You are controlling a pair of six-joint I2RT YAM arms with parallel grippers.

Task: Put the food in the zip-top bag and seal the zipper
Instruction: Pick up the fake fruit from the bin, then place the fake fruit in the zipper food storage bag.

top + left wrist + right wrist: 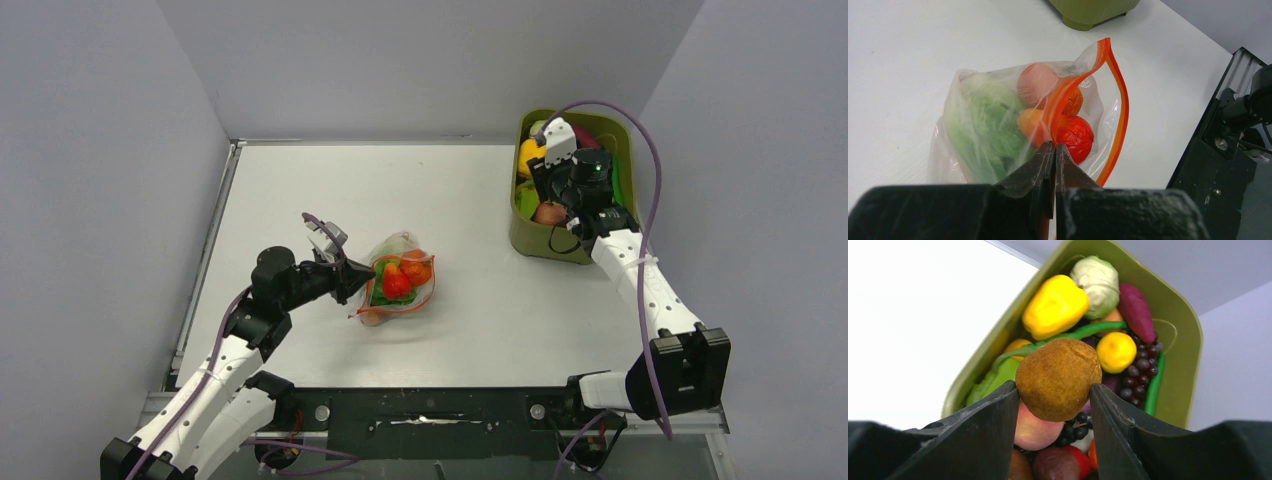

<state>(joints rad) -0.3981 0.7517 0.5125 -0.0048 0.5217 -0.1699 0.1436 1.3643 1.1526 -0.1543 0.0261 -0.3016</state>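
Brown food (1058,372), perhaps potato; sides behind right gripper (1053,387)

The zipper's (1124,105) near end is lost between the left gripper's (1054,150) pressed-together fingers; the olive tub (1088,12) is cropped at top. Lower fruits (1034,432) are masked by the right gripper's (1054,386) clasped brown food (1058,370).

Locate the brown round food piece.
Right wrist view, centre: the brown food piece is held in the right gripper, over the heaped olive-green tub at the far-right corner of the table.
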